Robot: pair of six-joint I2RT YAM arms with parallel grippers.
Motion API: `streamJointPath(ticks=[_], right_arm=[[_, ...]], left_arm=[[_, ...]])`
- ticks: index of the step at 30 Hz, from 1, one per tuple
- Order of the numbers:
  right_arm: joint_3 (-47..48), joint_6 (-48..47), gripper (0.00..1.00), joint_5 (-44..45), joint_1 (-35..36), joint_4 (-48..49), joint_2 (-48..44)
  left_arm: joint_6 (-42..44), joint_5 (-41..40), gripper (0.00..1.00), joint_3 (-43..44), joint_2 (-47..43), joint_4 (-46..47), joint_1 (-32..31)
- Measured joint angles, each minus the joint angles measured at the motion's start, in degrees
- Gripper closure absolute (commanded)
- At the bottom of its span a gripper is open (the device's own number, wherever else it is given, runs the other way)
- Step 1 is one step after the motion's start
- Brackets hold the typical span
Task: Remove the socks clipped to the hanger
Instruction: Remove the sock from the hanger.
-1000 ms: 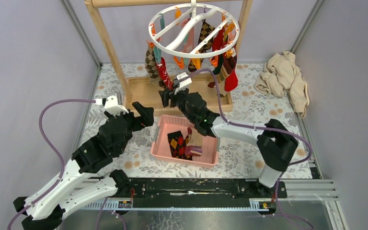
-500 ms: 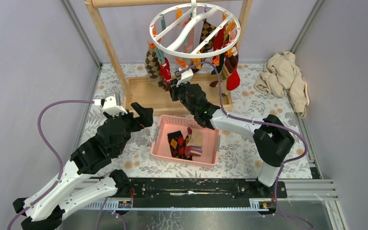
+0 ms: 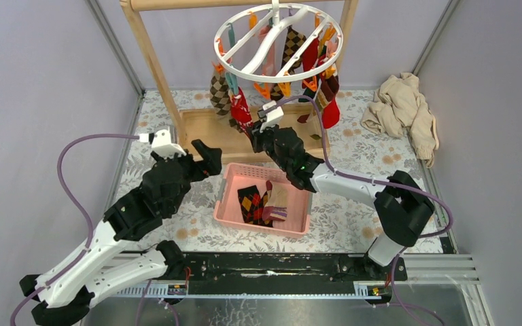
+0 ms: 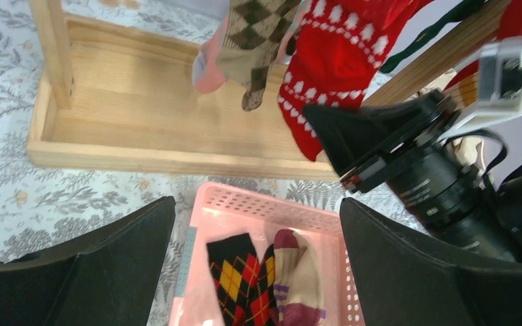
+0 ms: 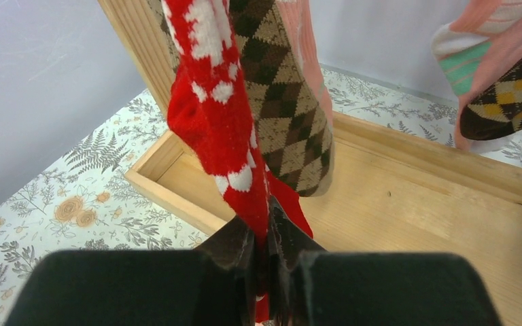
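A: Where do the socks [image 3: 328, 109] sit?

B: Most hang from clips on the white ring hanger [image 3: 269, 47], up on the wooden rack [image 3: 151, 61] at the far side of the desk [image 3: 353, 217]. Two lie in the pink basket [image 3: 223, 197], just in front of the rack's base: a dark argyle sock [image 4: 234, 278] and a beige sock with purple stripes [image 4: 302, 275], side by side and touching.

A: And the right tool [image 5: 262, 238]?

B: It reaches up under the near-left side of the ring. Its fingers are pressed together on the lower end of a red sock [image 5: 211, 102] with white marks. That sock slants down into the pinch, and its top runs out of the wrist view.

A: Anything beside it?

B: A brown argyle sock [image 5: 285, 102] hangs just behind it, touching it, over the rack's wooden base.

A: The left tool [image 4: 257, 204]?

B: Spread wide and holding nothing. It hovers left of the basket, pointing toward the rack, well apart from the hanger.

A: What else is on the desk?

B: A beige cloth heap [image 3: 404, 109] at the far right corner.
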Motion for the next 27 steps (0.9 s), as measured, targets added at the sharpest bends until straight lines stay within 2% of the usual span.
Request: streamJointPath(ticks=[12,17,21,27], right_arm=[[-2.08,-1.84,0.91,0.46,0.00,-0.24,-2.89],[-2.49,-2.16,0.91,0.48,0.00,-0.35,-3.96],[-3.13,-2.16,0.91,0.48,0.00,-0.42,-5.18],[-3.63,-2.29,0.91,0.50,0.00,-0.42,-6.49]], left_arm=[[9.22,1.09,0.01,19.47,21.94,11.28,0.13],[10.51,6.75,0.01,29.14,29.20,13.35,4.70],[10.36,10.78,0.01,33.40,32.30,13.44,9.70],[9.40,16.48,0.06,34.16,33.83,13.31,13.68]])
